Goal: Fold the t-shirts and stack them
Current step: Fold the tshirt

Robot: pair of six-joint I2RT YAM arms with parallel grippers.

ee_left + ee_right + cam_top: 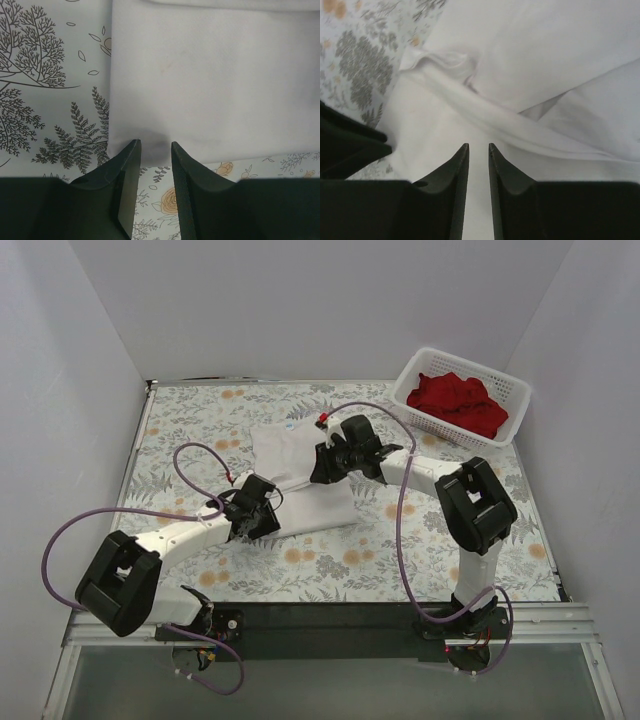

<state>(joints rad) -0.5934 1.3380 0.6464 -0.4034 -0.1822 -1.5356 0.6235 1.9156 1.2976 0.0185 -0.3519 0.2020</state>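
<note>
The white t-shirt [288, 450] lies flat in the middle of the flowered table, partly folded. My left gripper [260, 508] stands at its near left edge. In the left wrist view the left gripper [156, 146] is open and empty, tips at the edge of the white shirt [210, 80], with the shirt's edge and tablecloth showing between the fingers. My right gripper [324, 466] is over the shirt's far right part. In the right wrist view the right gripper [478, 146] has its jaws a narrow gap apart, above the white shirt [535, 50] near a raised fold [470, 102]. Red t-shirts [460, 402] lie in the basket.
The white lattice basket [440, 430] stands at the far right corner of the table. White walls close in the table on the left, back and right. A black rail runs along the near edge by the arm bases.
</note>
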